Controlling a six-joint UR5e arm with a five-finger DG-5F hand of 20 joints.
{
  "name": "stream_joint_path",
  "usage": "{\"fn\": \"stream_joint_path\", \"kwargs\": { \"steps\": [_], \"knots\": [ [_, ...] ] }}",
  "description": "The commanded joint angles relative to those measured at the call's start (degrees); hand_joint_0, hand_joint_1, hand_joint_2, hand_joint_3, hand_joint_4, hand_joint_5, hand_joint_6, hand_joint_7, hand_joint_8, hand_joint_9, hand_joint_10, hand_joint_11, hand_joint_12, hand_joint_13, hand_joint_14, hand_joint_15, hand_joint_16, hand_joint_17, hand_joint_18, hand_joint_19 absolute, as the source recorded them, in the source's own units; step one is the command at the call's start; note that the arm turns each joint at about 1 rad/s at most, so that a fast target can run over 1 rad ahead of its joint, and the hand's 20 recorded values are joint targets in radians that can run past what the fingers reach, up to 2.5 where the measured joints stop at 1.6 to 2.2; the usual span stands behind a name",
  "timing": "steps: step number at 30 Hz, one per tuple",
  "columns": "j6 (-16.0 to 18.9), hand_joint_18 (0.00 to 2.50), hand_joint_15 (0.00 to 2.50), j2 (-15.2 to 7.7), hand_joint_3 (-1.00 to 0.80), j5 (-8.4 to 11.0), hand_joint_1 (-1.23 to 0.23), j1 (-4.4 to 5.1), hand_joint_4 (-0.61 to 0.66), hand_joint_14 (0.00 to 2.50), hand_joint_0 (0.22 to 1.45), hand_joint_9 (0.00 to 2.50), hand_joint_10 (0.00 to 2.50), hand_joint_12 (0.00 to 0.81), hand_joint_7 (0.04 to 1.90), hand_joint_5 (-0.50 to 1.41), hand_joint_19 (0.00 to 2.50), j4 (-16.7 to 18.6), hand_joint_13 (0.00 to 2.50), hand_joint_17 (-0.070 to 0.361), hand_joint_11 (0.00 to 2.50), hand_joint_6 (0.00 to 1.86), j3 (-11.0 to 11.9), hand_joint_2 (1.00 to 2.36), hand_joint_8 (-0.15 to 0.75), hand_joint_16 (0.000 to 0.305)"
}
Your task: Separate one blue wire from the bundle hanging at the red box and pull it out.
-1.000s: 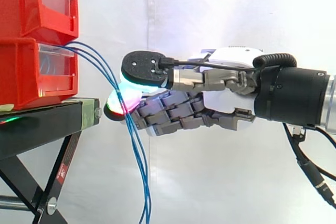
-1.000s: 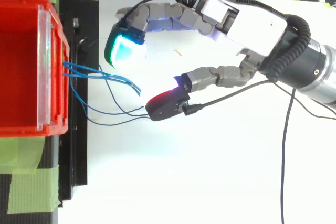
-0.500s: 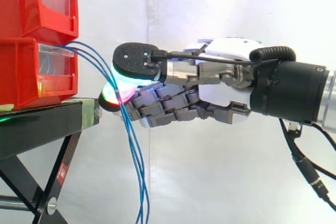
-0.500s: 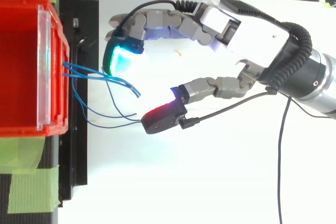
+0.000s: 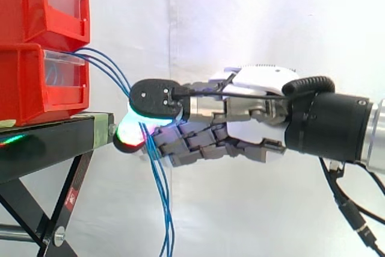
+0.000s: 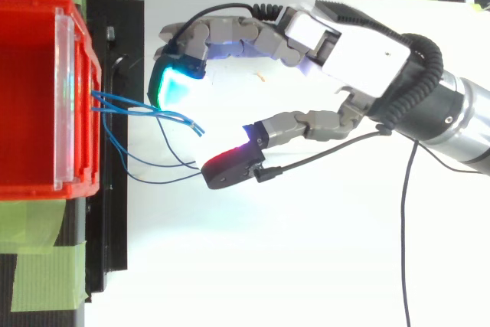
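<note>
Side view: the red box (image 5: 36, 82) sits at 9 o'clk on the black stand (image 5: 48, 142). The blue wires (image 5: 157, 191) leave its front, arc out toward 3 o'clk, then hang to 6 o'clk as one bundle. The hand (image 5: 240, 112) comes in from 3 o'clk, abt level w/ the stand's top. Its glowing pads overlap the bundle here, so contact can't be judged from this side.

Top view: the hand (image 6: 352, 44) is spread apart, clamped on nothing. Cyan fingertips (image 6: 172, 86) sit at 12 o'clk of the wires (image 6: 153, 116). The red thumb pad (image 6: 226, 168) is at 5 o'clk, right by two wires; touching or not, can't tell. The bundle lies btwn them, all strands running from the box (image 6: 31, 97).

Progress, my read: early. The hand brackets the bundle, but no wire is singled out, pinched or pulled. Left to do: isolate one, close on it, draw it toward 3 o'clk.
</note>
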Motion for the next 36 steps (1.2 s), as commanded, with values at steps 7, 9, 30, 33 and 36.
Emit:
{"fn": "stream_joint_path", "kwargs": {
  "steps": [7,9,30,33,36],
  "knots": [
    [1.8,0.29,0.23,-0.8,-0.50,-0.14,-0.67,-0.05,0.25,0.01,0.57,0.56,0.01,0.350,1.19,-0.14,0.31,2.0,0.44,0.115,0.23,0.50,0.0,1.00,0.281,0.051],
    [1.9,0.29,0.23,-0.8,-0.50,-0.14,-0.67,-0.05,0.25,0.01,0.57,0.56,0.01,0.348,1.19,-0.14,0.30,2.2,0.44,0.115,0.23,0.50,0.1,1.00,0.281,0.051],
    [2.0,0.32,0.25,-0.8,-0.42,-0.58,-0.68,-0.05,0.20,0.01,0.61,0.59,0.01,0.345,1.25,-0.14,0.31,2.3,0.47,0.113,0.26,0.57,0.7,1.01,0.282,0.050],
    [2.0,0.33,0.24,-0.7,-0.41,-0.58,-0.68,-0.05,0.20,0.01,0.61,0.59,0.01,0.345,1.23,-0.15,0.31,2.3,0.47,0.113,0.27,0.59,0.7,1.01,0.282,0.050],
    [2.0,0.33,0.25,-0.8,-0.42,-0.58,-0.68,-0.05,0.20,0.01,0.61,0.59,0.01,0.346,1.23,-0.15,0.32,2.3,0.48,0.113,0.27,0.59,0.8,1.01,0.281,0.050]
  ]
}}
